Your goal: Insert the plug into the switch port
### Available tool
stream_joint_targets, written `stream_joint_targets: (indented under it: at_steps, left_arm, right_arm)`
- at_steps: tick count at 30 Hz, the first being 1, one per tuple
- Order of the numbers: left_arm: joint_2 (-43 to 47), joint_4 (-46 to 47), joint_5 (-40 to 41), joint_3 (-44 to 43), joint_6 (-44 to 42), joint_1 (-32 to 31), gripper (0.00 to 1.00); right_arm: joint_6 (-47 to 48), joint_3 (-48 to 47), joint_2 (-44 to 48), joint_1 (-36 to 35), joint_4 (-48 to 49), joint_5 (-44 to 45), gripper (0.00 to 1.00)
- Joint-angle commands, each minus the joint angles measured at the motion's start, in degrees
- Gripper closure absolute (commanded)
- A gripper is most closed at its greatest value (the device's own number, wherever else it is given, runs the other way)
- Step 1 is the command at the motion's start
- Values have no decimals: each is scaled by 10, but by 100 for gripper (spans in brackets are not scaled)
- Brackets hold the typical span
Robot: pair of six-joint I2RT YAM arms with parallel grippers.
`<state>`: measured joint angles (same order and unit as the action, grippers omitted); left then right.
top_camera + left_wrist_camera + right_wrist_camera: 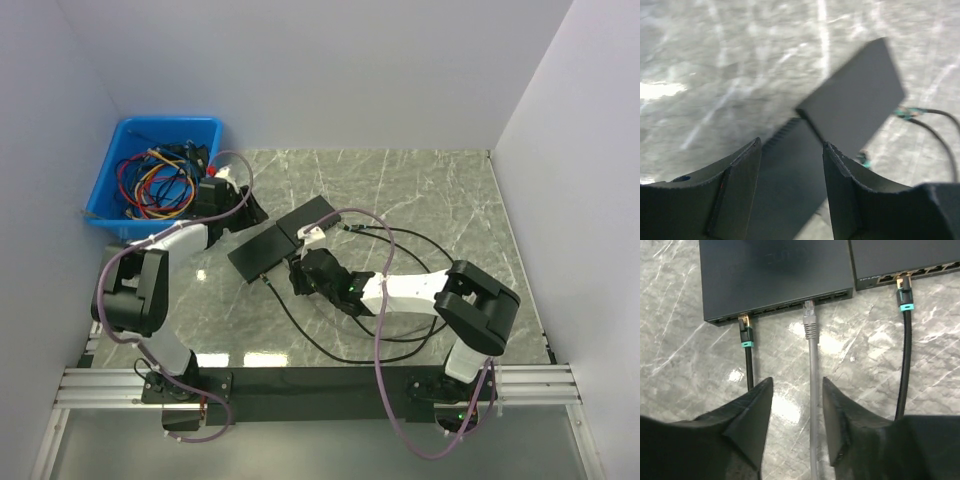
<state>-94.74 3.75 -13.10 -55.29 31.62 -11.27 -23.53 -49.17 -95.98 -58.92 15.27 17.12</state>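
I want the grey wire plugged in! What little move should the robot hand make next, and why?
Probably close the right gripper on the grey cable and nudge it forward. It stands open either side of the cable, and the plug sits at a port of the switch; I cannot tell whether it is fully seated.

No words or numbers can be read in any view. In the right wrist view, one switch [905, 255] has a tiny pale mark on its front edge, just beside its ports. The mark is too small and blurry to read.
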Motion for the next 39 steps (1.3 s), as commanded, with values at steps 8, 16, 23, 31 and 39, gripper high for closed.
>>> stream_joint_targets:
  at_steps: [8,16,23,31,39]
  left_arm:
    - [-73,7,10,4,-41,13,43]
    - [-99,20,-9,4,-40,14,44]
    - [-108,19,-14,-1,-43,15,44]
    - [-112,19,-16,-3,-43,16,44]
    - [-116,14,-17,-3,-38,16,44]
  right_arm:
    - [7,-44,-48,2,13,5,54]
    - [23,-82,-97,9,13,12,58]
    - [31,-86,-107,16,8,41,59]
    - [31,-80,-113,25,8,34,59]
    - [25,-95,-141,24,5,21,60]
